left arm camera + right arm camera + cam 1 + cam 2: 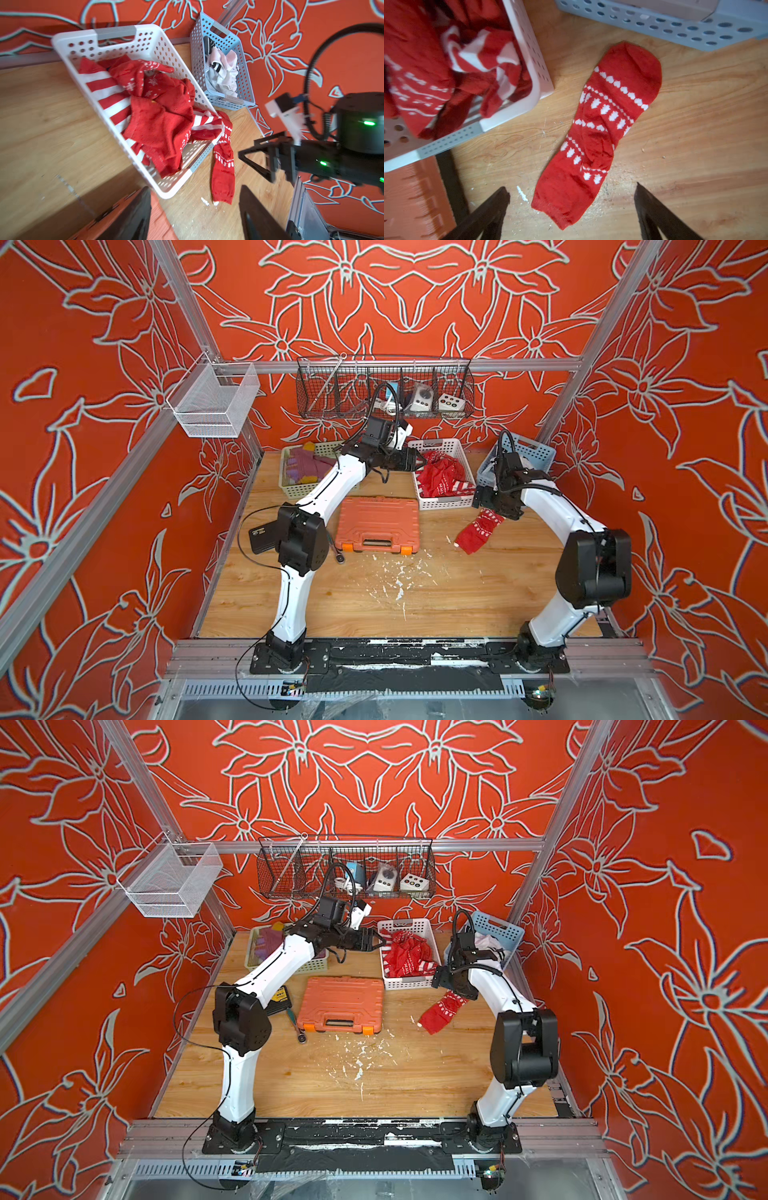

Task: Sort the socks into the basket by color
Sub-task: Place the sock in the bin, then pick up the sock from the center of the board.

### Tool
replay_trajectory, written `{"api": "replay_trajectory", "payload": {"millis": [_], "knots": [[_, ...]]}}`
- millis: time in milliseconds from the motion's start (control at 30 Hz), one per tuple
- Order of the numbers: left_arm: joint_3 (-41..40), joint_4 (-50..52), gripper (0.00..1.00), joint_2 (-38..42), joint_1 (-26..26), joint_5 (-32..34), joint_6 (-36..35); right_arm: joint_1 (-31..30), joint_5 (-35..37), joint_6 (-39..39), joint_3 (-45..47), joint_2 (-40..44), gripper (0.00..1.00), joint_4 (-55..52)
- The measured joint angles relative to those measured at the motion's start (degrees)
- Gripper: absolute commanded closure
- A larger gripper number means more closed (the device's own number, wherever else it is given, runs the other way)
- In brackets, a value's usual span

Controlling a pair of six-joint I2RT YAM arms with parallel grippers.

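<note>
A red sock (600,133) with white marks lies flat on the counter (695,145), just beside the white basket's (542,83) front corner. Its long axis runs slantwise: toe toward the blue basket (675,31), cuff toward the counter's front. The right hand (571,187) hovers over the cuff, wide and empty. The left hand (195,216) hangs by the white basket's rim, fingers (137,212) apart, holding nothing.

Desk (478,597): green basket (296,489), white basket (444,502), blue basket (538,452) at back; orange case (377,526) mid; red sock (478,531); white crumbs (399,576).
</note>
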State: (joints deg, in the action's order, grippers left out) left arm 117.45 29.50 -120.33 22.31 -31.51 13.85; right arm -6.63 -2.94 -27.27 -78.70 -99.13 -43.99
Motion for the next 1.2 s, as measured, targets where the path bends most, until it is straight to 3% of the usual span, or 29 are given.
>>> {"api": "replay_trajectory", "payload": {"millis": [167, 300, 667, 967, 1200], "knots": [[-6.9, 0.9, 0.35, 6.2, -1.2, -0.1, -0.6, 0.0, 1.7, 0.7, -0.6, -5.0, 0.04, 0.8], [-12.9, 1.4, 0.34, 12.0, -2.0, -0.2, -1.0, 0.2, 1.9, 0.9, -1.1, -8.7, 0.10, 1.3], [-24.6, 1.8, 0.35, 24.5, -7.0, -0.1, -1.4, 0.3, 1.1, -0.3, 1.6, -12.1, 0.45, 4.4], [-29.8, 2.2, 0.35, 28.9, -10.4, -0.2, -1.4, 0.3, -0.3, -0.5, 4.3, -11.4, 1.00, 6.7], [-30.3, 2.9, 0.35, 31.3, -11.9, 0.2, -1.4, -0.2, -2.1, 0.0, 6.1, -6.9, 1.00, 4.4]]}}
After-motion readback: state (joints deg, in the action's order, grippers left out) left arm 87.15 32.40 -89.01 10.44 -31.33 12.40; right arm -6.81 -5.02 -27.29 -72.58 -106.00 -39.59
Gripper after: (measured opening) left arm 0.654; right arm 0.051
